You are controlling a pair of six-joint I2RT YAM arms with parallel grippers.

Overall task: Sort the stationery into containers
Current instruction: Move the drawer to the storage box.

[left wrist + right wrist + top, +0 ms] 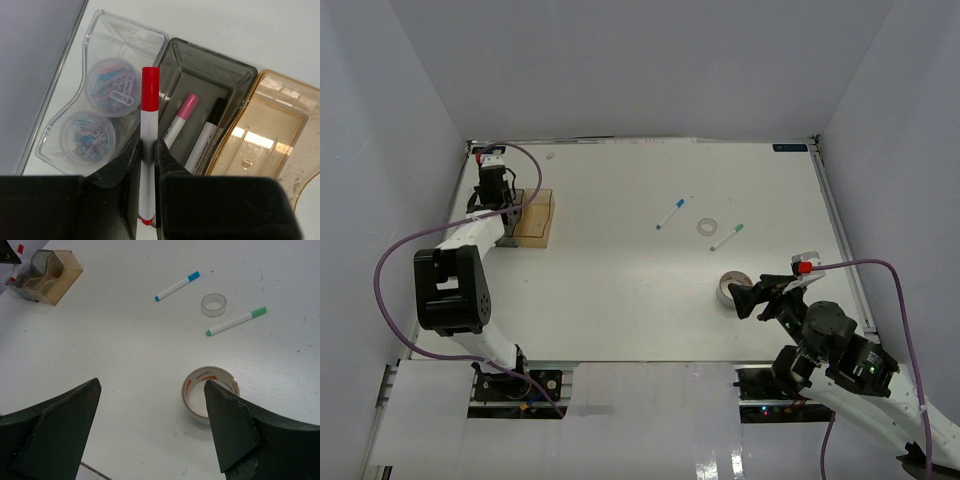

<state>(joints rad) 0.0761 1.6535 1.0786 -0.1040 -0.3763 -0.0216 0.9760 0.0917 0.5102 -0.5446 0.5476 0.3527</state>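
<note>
Red marker (150,100): pinched by the left gripper (148,150), red cap pointing away from the fingers.
Where it hangs: above the wall between the clear bin (125,31) and grey bin (220,70), lengthwise with both.
Next move, likely: a small shift toward the grey bin, to drop beside the pink marker (182,117) and black marker (209,131).
Right gripper (150,387): spread wide, empty, one finger over the big tape roll (200,374); bare table (125,340) around, blue marker (176,286) beyond.

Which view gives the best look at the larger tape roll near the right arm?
Right wrist: the larger tape roll sits close, its printed inner core visible, one edge hidden behind the open right gripper. Top external shows it small beside that gripper. Left wrist misses it.
</note>
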